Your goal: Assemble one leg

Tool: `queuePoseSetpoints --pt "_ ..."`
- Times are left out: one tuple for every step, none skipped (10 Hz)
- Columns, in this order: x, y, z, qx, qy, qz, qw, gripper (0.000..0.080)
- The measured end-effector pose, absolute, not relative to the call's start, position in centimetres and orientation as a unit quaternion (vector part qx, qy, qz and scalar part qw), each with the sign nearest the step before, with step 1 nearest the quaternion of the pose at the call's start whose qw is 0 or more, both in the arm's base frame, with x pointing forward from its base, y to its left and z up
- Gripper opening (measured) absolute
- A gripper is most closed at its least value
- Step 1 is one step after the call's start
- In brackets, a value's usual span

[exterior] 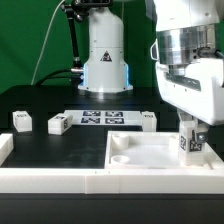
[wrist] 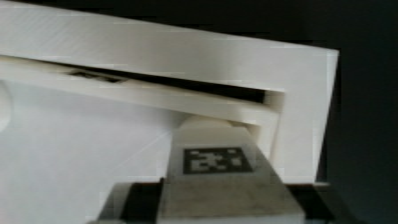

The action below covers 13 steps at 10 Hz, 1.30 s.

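Your exterior view takes in the whole black table [exterior: 40,95]: the gripper [exterior: 190,132] closed on the leg [exterior: 190,143], upright at the right corner of the large white square piece [exterior: 150,152]. Three more stubby posts [exterior: 58,124] lie loose farther back, either side of the marker board [exterior: 100,119].

Your wrist view gives a closer look at the held leg's [wrist: 217,155] crisp black-and-white tag, clamped between the fingers [wrist: 151,205], over the piece's smooth, matte white rim [wrist: 214,60]. You cannot tell whether the leg touches it.
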<state>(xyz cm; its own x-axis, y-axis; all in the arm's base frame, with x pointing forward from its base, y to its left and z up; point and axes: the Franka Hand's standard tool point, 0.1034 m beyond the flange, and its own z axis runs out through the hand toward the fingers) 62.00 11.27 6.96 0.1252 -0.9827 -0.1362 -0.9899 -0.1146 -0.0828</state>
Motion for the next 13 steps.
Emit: queuePoseSetpoints --pt "62.11 11.01 7.03 -0.736 0.672 0.026 0.08 0.0291" --pt "62.08 11.05 7.0 -0.736 0.672 0.026 0.08 0.0291" --pt "62.06 11.09 6.99 -0.738 0.67 0.026 0.08 0.0336" --pt "62.06 11.05 6.99 -0.751 0.655 0.025 0.08 0.0336" --pt "62.11 10.97 7.02 -0.766 0.637 0.022 0.081 0.0568" --pt "62.14 10.9 7.03 -0.804 0.589 0.017 0.081 0.0568" --pt "62.11 10.87 6.95 -0.837 0.541 0.013 0.081 0.0624" --pt "62.1 10.79 6.88 -0.868 0.49 0.008 0.081 0.0642" --pt "62.08 10.77 6.85 -0.9 0.429 0.003 0.079 0.0642" --pt "62.07 10.71 6.84 -0.922 0.379 -0.002 0.076 0.0648" --pt "62.07 10.65 6.85 -0.946 0.316 -0.008 0.07 0.0649" --pt "62.12 10.78 6.92 -0.966 0.253 -0.014 0.061 0.0649" --pt "62.09 10.87 6.93 -0.975 0.215 -0.016 0.055 0.0649"
